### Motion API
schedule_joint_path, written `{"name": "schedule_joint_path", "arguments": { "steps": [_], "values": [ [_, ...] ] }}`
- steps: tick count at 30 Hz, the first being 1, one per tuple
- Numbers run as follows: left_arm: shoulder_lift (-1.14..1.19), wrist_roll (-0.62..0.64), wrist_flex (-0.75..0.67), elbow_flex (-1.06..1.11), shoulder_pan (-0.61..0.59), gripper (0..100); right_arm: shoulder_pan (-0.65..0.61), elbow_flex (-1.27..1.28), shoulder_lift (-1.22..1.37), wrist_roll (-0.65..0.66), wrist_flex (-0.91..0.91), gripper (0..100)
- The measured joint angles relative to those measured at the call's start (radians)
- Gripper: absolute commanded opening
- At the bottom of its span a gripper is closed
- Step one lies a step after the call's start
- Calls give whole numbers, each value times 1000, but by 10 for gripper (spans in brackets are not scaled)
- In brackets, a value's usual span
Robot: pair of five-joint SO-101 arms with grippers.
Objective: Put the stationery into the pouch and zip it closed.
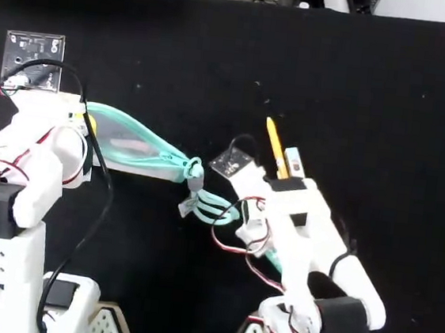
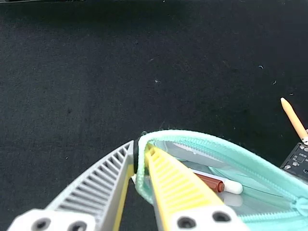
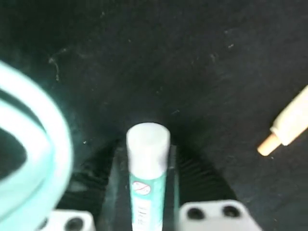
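Note:
The clear pouch [image 1: 133, 147] with a mint zip lies open on the black table; its rim [image 2: 202, 142] arches up in the left wrist view. My left gripper [image 2: 139, 148] is shut on the pouch's rim at its left end [image 1: 89, 125]. Inside lies a brown and white pen [image 2: 211, 182]. My right gripper [image 3: 147, 159] is shut on a white-capped, teal-labelled stick [image 3: 146, 166], held right of the pouch [image 1: 293, 164]. A yellow pencil [image 1: 275, 147] lies on the table just beside it, its tip [image 3: 284, 127] close to the gripper.
Mint strap loops [image 1: 212, 205] trail from the pouch's zip end toward the right arm, and a loop [image 3: 45, 154] passes close to the right gripper. A small black board [image 1: 231, 162] sits by the right wrist. Black cloth stretches far behind and right.

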Motion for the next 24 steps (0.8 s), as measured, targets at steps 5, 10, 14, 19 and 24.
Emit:
{"name": "schedule_joint_path", "arguments": {
  "steps": [5, 10, 14, 19, 24],
  "values": [
    [0, 0, 0, 0, 0, 30, -5, 2, -149, 0, 98, 11],
    [-2, 0, -8, 11, 0, 30, -5, -81, -542, -15, 269, 11],
    [-2, 0, -44, 32, 0, 30, -31, -206, -922, -155, 269, 11],
    [-2, 0, -44, 34, 0, 30, -198, -296, -1125, -344, 54, 11],
    [-2, 0, -44, 34, 0, 30, -384, -296, -1062, -456, -288, 11]
  ]
}}
